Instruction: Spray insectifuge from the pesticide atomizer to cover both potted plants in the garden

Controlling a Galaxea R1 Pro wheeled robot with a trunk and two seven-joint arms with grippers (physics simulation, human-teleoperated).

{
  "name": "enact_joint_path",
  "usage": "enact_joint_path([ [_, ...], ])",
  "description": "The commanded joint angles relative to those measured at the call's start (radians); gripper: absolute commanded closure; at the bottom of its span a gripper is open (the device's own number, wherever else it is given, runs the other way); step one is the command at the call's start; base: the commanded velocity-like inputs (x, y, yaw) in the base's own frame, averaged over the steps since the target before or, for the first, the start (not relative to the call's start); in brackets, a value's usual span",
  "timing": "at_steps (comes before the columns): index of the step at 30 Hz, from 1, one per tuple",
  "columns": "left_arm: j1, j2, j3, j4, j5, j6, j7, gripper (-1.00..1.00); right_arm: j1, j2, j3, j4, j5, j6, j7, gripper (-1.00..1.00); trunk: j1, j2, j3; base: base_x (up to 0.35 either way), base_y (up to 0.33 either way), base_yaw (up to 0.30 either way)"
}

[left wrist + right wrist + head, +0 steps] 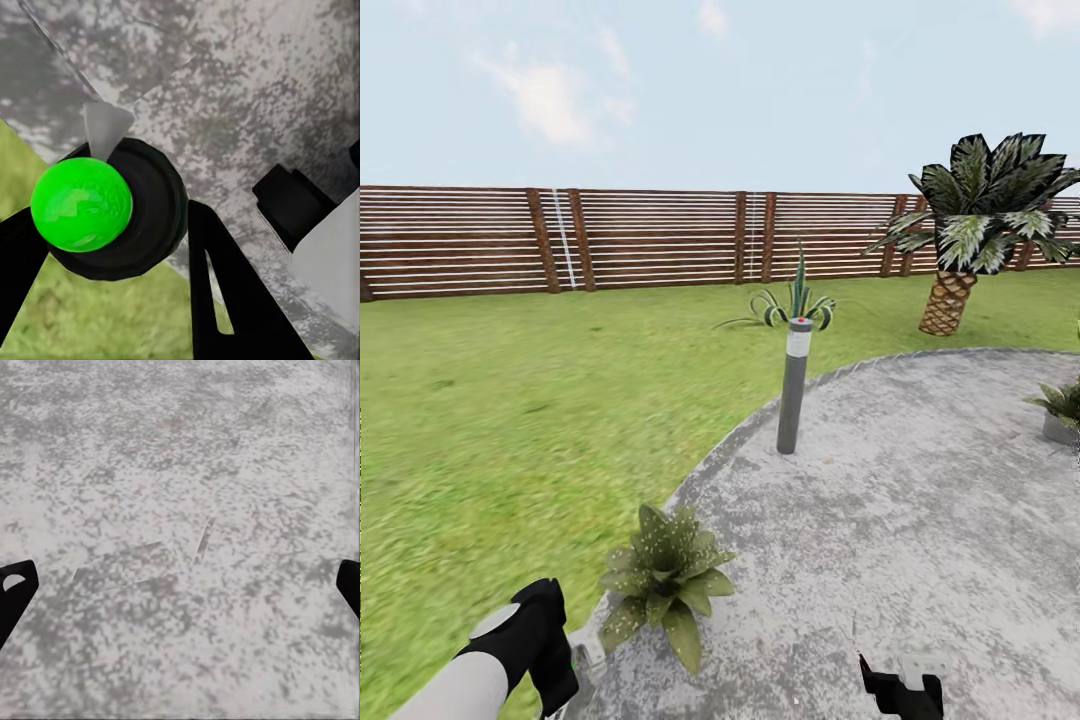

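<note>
Holding the pesticide atomizer in the left claw, the robot faces the near potted plant at the lower centre-left of the head view. In the left wrist view the two dark fingers pinch the bottle from both sides, its bright green top and pale nozzle filling the left half of that frame, with grey patio beyond and a strip of lawn low in the frame. The right claw hangs spread above bare paving, its fingertips at the two lower edges, gripping nothing.

For the spraying to go well, the judgement is this: the nozzle should face the leaves, not the paving, and sweep across the whole rosette so no leaf is missed; the grip needs to stay firm while the bottle is tilted.

The count: two potted plants, the second one at the right edge of the head view; one atomizer; one grey bollard mid-frame; one palm-like plant upper right; one spiky unpotted plant behind the bollard; one slat fence.
</note>
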Motion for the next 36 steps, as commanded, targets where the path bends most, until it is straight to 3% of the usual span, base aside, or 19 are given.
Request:
enact_joint_path([
  [1,0.0,-0.002,0.006,-0.002,-0.005,0.008,-0.006,1.0,0.0,0.0,0.006,0.0,-0.01,-0.002,0.005,-1.0,-0.001,0.0,-0.001,-0.208,-0.196,0.0],
  [16,0.0,-0.005,0.008,-0.002,-0.004,0.009,-0.006,1.0,0.0,0.002,0.006,0.0,-0.01,-0.004,0.005,-1.0,-0.001,0.0,-0.001,0.034,-0.266,0.114],
  [27,-0.002,-0.008,0.004,-0.004,-0.004,0.01,0.003,1.0,0.0,0.002,0.006,0.0,-0.01,-0.002,0.005,-1.0,-0.001,0.0,-0.001,0.004,-0.033,0.035],
  [31,-0.023,-0.024,0.001,-0.006,-0.004,0.019,-0.007,1.0,0.0,0.001,0.006,0.0,-0.01,-0.002,0.005,-1.0,-0.001,0.0,-0.001,0.0,0.0,0.0],
  [36,-0.108,-0.039,-0.007,-0.005,-0.013,0.046,-0.063,1.0,0.0,0.001,0.006,0.0,-0.01,-0.002,0.005,-1.0,-0.001,0.0,-0.001,0.0,0.0,0.0],
])
